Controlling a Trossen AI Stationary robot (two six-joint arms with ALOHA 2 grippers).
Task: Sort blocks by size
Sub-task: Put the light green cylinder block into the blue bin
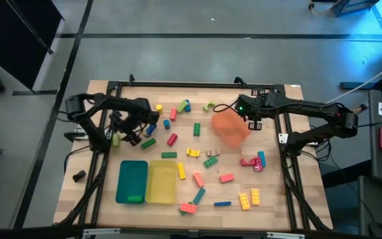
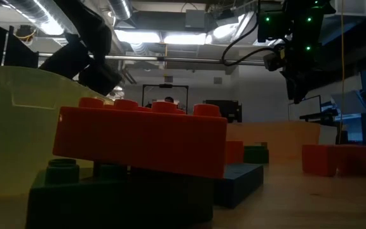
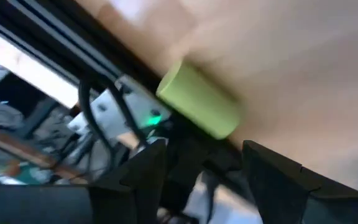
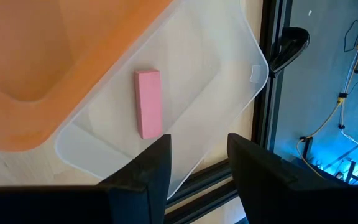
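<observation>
I see the table (image 1: 78,199) strewn with blocks (image 1: 212,161) between the teal tray (image 1: 132,174), yellow tray (image 1: 161,189) and orange tray (image 1: 231,127). My right gripper (image 4: 197,162) hangs parted and empty over a clear tray (image 4: 229,62) holding a pink block (image 4: 148,102). My left gripper (image 3: 204,165) (also empty, half open) hovers beside a lime block (image 3: 199,99) at the table's left edge.

Both arms reach inward over the table's far half, jaws parted, empty.

Robotics lab or workshop. Wooden desk (image 1: 270,212) in black metal frame (image 1: 178,84) on grey concrete floor (image 1: 197,40); exposed ceiling ducts (image 2: 164,13), strip lights (image 2: 170,38), loose cabling (image 4: 353,93) beyond desk.
</observation>
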